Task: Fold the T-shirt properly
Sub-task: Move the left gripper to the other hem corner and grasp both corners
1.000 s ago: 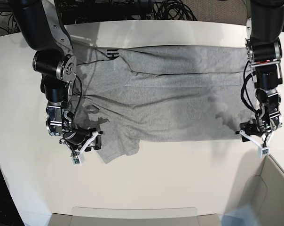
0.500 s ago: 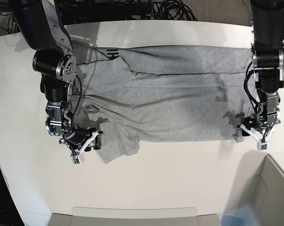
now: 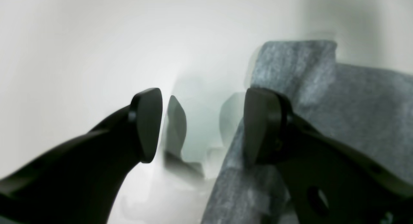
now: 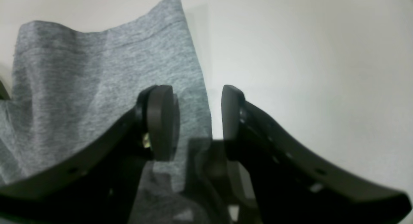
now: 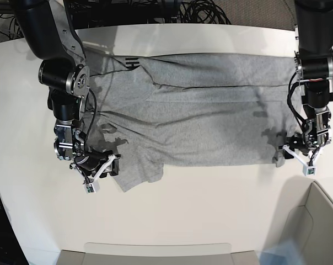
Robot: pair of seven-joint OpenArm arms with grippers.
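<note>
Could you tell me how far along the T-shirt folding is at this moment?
Early. Done: the grey T-shirt lies spread across the white table, its far edge folded over. In hand: the open left gripper straddles a sleeve edge, and the open right gripper sits at the hem corner; neither has closed on cloth. Left: grasping and the main folds.

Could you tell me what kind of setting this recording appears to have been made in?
Probably a robotics lab workstation. Two black arms work over a plain white table, bundles of black cables lie behind its far edge, and a grey T-shirt is spread out as the only work item.
</note>
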